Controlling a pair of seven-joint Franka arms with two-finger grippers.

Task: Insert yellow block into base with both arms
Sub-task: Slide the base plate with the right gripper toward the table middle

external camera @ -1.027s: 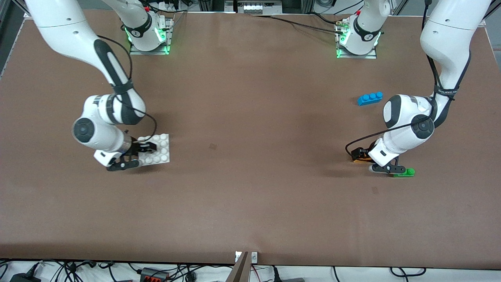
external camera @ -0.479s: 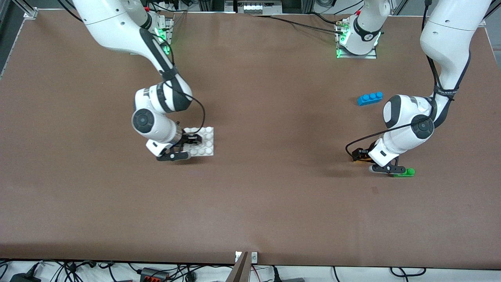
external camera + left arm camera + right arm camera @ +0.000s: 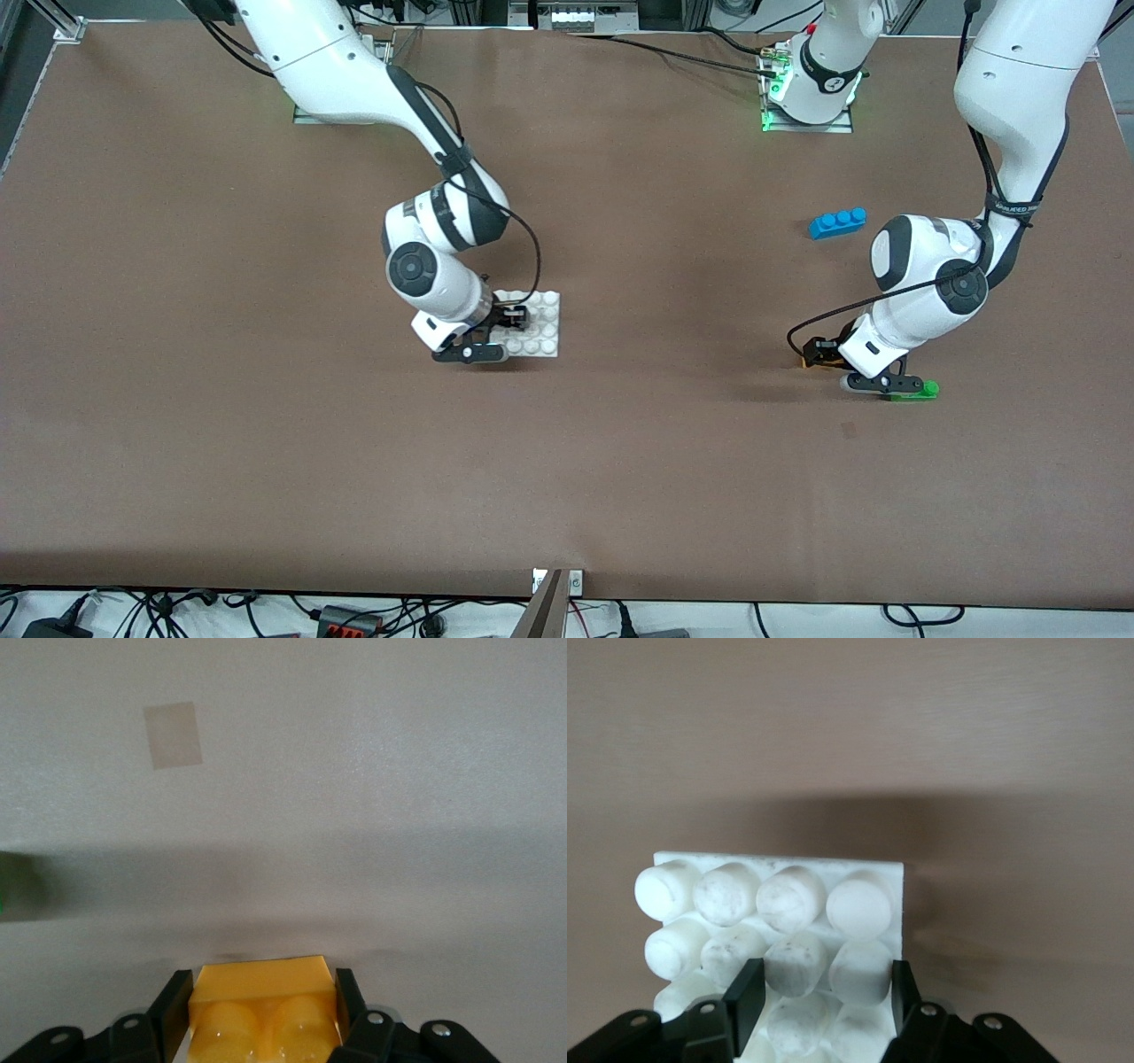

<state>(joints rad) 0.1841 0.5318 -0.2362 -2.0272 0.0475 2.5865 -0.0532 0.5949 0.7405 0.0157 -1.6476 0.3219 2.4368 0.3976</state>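
Note:
My right gripper (image 3: 503, 330) is shut on the white studded base (image 3: 539, 326) and holds it low over the middle of the table. In the right wrist view the base (image 3: 771, 899) fills the lower part, with the black fingers (image 3: 744, 999) on either side of two of its studs. My left gripper (image 3: 822, 352) is shut on the yellow block (image 3: 809, 361), low over the table near the left arm's end; the hand hides most of the block. In the left wrist view the yellow block (image 3: 264, 992) sits between the fingers (image 3: 348, 997), studs toward the camera.
A green two-stud brick (image 3: 914, 391) lies right beside my left hand, nearer to the front camera. A blue three-stud brick (image 3: 837, 222) lies farther from the camera, toward the left arm's base. A small pale patch (image 3: 173, 734) marks the table mat.
My right arm has carried the base from the right arm's end of the table to the middle. My left arm has barely moved and has just closed on the yellow block.

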